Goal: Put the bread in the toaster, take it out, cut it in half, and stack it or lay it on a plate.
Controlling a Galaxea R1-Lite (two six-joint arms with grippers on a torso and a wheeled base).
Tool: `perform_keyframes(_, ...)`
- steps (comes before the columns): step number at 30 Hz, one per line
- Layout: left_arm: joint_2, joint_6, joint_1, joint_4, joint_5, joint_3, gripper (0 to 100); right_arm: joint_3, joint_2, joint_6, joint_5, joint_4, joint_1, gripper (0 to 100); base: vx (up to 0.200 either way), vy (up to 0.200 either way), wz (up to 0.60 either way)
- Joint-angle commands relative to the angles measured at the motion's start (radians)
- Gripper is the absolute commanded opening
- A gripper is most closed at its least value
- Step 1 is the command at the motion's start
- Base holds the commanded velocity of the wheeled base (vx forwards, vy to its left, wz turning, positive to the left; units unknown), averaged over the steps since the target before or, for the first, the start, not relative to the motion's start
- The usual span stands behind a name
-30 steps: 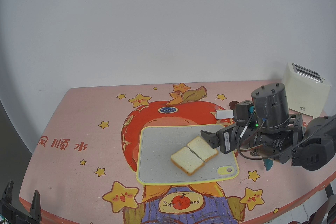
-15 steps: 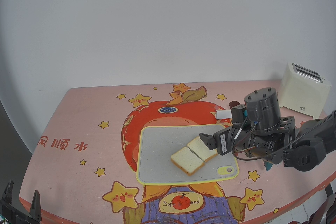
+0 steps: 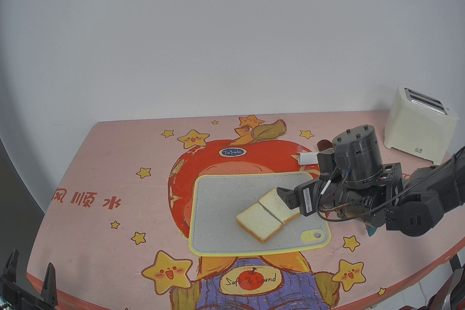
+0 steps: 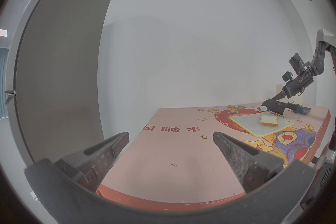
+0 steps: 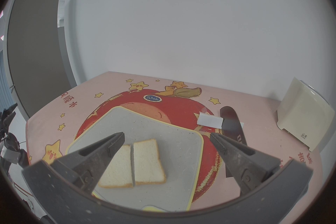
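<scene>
Bread halves (image 3: 268,215) side-by-side on board (image 3: 218,199); R hand (image 5: 167,137) spread wide over them.

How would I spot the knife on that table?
On the pink table, find the grey cutting board holding the bread. The knife lies flat on the table off the board's right side, next to a small white card; it alone has a long dark blade.
</scene>
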Motion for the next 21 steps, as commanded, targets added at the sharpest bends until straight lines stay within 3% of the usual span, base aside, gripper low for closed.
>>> perform_keyframes(1,0.001,0.0,0.0,0.0,0.0,0.016,100,-0.002,0.022,0.0,0.0,0.0,0.0,100,0.0,0.0,0.0)
perform_keyframes(21,0.001,0.0,0.0,0.0,0.0,0.016,100,-0.008,0.071,-0.001,0.0,-0.002,-0.013,100,0.0,0.0,0.0)
